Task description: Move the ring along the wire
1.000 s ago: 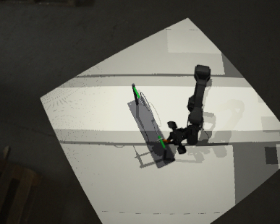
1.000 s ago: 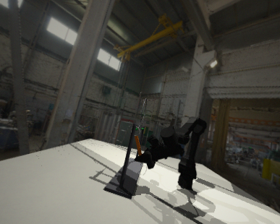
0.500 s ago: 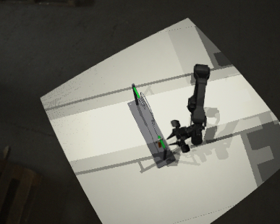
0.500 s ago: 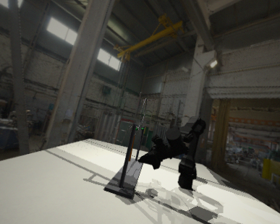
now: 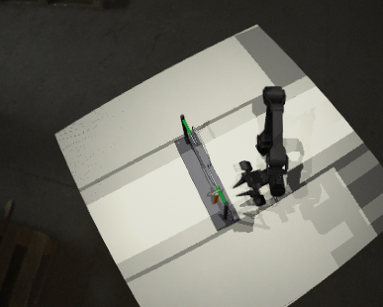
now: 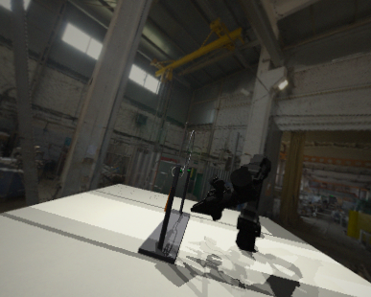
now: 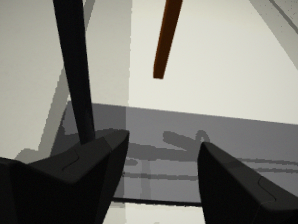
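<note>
The ring [image 6: 173, 171] hangs on the green part [image 5: 222, 195] of the wire beside the near post [image 5: 226, 213] [image 6: 168, 216] [image 7: 75, 65]. Its orange handle [image 5: 215, 198] [image 6: 167, 203] [image 7: 168, 40] hangs down, on the side of the wire away from the arm. My gripper [image 5: 235, 190] [image 6: 193, 210] [image 7: 164, 145] is open and empty, on the arm's side of the wire, apart from the handle. In the wrist view the handle's lower end shows beyond the fingertips. The ring's exact outline is hard to make out from above.
The far post [image 5: 186, 136] [image 6: 184, 192] stands at the other end of the dark base [image 5: 197, 180] [image 6: 152, 245] [image 7: 245, 137], with its green part [image 5: 186, 127]. The thin grey wire [image 6: 194, 133] arches between the posts. The near post shows left of my fingers in the wrist view.
</note>
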### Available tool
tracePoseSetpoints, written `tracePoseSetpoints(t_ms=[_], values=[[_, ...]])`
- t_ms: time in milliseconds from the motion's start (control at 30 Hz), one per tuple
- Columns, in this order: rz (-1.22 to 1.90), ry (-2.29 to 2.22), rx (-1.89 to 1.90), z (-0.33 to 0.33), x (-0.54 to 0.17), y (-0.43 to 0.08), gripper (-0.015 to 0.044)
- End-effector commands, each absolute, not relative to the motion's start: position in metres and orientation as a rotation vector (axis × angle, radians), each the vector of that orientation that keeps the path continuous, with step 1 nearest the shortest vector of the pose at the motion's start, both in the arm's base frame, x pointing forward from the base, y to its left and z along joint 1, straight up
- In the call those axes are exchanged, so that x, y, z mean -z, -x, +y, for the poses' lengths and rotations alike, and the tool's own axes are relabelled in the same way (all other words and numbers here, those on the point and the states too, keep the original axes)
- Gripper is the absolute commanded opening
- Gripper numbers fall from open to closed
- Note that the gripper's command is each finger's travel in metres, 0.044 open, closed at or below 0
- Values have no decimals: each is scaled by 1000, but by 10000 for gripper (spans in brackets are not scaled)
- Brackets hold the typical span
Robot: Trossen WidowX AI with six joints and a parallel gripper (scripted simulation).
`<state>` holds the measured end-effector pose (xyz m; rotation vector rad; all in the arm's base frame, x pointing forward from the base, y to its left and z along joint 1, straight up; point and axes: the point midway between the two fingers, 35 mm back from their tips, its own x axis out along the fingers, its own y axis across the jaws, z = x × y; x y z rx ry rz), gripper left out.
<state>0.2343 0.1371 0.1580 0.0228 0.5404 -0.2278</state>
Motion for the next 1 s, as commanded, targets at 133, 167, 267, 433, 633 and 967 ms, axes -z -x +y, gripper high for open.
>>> tracePoseSetpoints(t_ms=[133,167,267,433,633,967], values=[[535,-32,231,137,-160,-234,160],[535,-32,231,137,-160,-234,160],[535,-32,231,137,-160,-234,160],[535,-32,231,137,-160,-234,160],[535,-32,231,137,-160,-234,160],[534,-24,225,146,-185,-195,396]])
